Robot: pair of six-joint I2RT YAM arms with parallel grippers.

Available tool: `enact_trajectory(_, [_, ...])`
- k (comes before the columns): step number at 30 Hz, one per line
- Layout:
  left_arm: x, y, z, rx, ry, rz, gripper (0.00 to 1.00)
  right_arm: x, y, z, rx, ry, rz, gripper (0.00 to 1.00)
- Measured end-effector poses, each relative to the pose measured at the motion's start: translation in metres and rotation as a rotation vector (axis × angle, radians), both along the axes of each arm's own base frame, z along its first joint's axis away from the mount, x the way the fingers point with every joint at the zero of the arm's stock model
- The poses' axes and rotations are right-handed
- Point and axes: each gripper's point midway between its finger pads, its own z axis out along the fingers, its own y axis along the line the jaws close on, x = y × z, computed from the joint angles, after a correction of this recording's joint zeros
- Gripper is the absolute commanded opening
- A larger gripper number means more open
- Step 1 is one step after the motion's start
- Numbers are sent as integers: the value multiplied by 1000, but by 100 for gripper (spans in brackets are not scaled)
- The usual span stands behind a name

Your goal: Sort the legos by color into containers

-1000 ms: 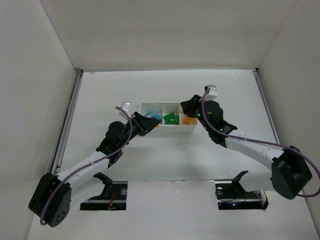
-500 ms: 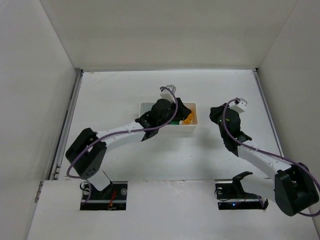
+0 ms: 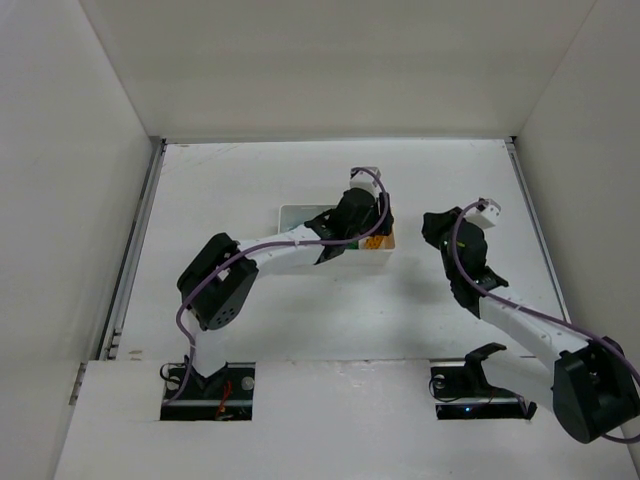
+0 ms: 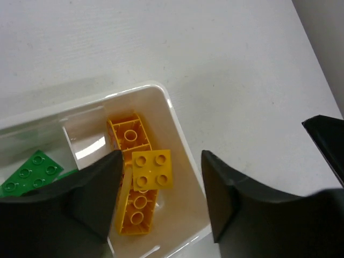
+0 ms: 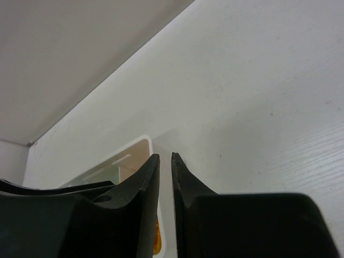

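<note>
My left gripper (image 4: 161, 159) hangs open over the right end compartment of the white tray (image 4: 171, 105). Between its jaws a small yellow four-stud lego (image 4: 152, 169) lies loose on a longer yellow lego (image 4: 131, 185); it is clear of the right finger. A green flat lego (image 4: 32, 172) lies in the middle compartment. In the top view my left arm covers most of the tray (image 3: 294, 212), and only some yellow legos (image 3: 378, 241) and a bit of green show beside the left gripper (image 3: 362, 222). My right gripper (image 3: 432, 222) is shut and empty, just right of the tray (image 5: 134, 148).
White walls close in the table on the left, back and right. Bare table lies around the tray. The right gripper (image 5: 164, 157) points at the tray's right end wall. Both arm bases sit at the near edge.
My left arm swung from the tray's left end across to its right compartment and opened, and the yellow lego is free. My right gripper pulled back right of the tray and shut.
</note>
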Motion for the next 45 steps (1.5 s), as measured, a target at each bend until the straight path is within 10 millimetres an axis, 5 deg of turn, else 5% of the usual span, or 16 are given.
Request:
enact_trajectory(3, [2, 0, 4, 21, -28, 5, 77, 0, -1, 2, 9, -7, -2, 22])
enact_trajectory(5, [2, 1, 4, 41, -42, 6, 100, 0, -1, 2, 10, -7, -4, 22])
enact_trajectory(9, [1, 6, 12, 62, -63, 11, 100, 0, -1, 2, 13, -6, -4, 22])
enact_trajectory(13, [-7, 25, 46, 45, -117, 36, 100, -1, -2, 0, 12, -3, -4, 25])
enact_trajectory(18, [-32, 79, 112, -41, -221, 119, 100, -3, -3, 1, 14, -9, -10, 35])
enact_trajectory(22, [-60, 141, 134, -121, -254, 223, 100, -2, -8, -1, 7, -7, -35, 47])
enact_trajectory(28, [-101, 249, 93, -157, -186, 457, 100, -1, -15, -5, -23, 1, -73, 61])
enact_trajectory(35, [-129, 335, 21, -59, -31, 732, 100, -11, -23, -15, -60, 15, -108, 77])
enact_trajectory(37, [-135, 349, 5, -26, 13, 782, 100, -18, -19, -15, -67, 20, -97, 100])
enact_trajectory(45, [-146, 361, -20, 38, 99, 812, 100, -46, -28, -20, -141, 79, -141, 100])
